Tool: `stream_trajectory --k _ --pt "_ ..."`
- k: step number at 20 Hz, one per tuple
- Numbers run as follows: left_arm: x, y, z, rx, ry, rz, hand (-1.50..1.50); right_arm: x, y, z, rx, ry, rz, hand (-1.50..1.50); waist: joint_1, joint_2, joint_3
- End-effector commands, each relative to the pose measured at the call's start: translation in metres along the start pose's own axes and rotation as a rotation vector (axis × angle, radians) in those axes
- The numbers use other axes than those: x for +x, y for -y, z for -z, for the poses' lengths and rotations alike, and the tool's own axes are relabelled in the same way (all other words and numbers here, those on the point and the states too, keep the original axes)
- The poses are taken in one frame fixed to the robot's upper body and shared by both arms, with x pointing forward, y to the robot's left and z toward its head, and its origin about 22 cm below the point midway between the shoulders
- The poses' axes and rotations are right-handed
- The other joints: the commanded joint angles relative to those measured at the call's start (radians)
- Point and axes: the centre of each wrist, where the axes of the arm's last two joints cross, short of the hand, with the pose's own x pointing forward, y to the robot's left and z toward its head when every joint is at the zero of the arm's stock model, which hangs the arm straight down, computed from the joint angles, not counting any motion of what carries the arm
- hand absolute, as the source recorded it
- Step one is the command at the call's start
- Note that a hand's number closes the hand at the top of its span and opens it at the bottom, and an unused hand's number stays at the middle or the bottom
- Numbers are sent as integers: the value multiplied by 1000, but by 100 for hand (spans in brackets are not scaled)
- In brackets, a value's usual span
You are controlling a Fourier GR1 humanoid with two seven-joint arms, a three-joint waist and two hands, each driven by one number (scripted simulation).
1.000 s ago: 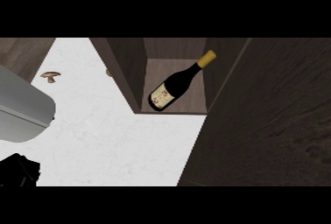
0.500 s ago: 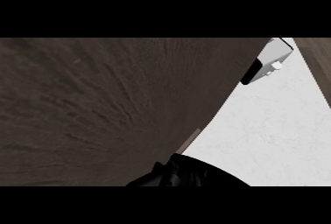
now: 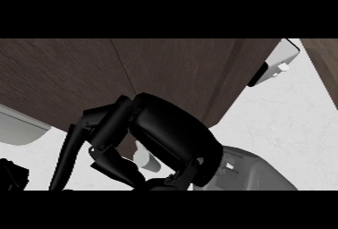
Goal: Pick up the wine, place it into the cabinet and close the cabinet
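Observation:
The wine bottle shows nowhere in the head view. Dark wooden cabinet panels (image 3: 165,76) fill the upper half, with a thin seam between two of them, and they hide whatever is behind them. My right hand (image 3: 168,138) is in the middle, in front of the panels' lower edge, its back toward me. Its fingers (image 3: 73,152) reach down to the left, relaxed, and hold nothing. Its grey forearm (image 3: 254,172) comes in from the lower right. Only a black part of my left hand (image 3: 12,175) shows at the lower left corner.
White speckled counter (image 3: 290,120) lies at the right. A white and black appliance (image 3: 274,67) stands at the upper right beside the panels. A pale grey rounded object (image 3: 20,129) is at the left edge. Another dark wood strip (image 3: 325,67) runs down the far right.
One second ago the wine lay inside an open cabinet compartment. Since then the cabinet door has swung toward closed, wood panels now cover the upper part, and my right hand has risen into the middle.

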Motion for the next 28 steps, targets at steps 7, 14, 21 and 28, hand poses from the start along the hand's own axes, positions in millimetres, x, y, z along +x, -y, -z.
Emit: stream_trajectory --k 7,14,21,28 --pt "5 -4 -19 -10 -4 17 150 -41 44 25 -136 -30 69 150 6 0 0" --pt "-7 -7 8 -2 -9 21 150 -53 78 25 -199 -78 82 150 -13 1 0" --pt "0 -7 12 -11 8 17 150 -81 140 25 -290 -59 39 150 1 7 1" --pt "-11 -1 7 -28 3 12 150 -64 174 18 -296 -54 -2 150 7 11 0"
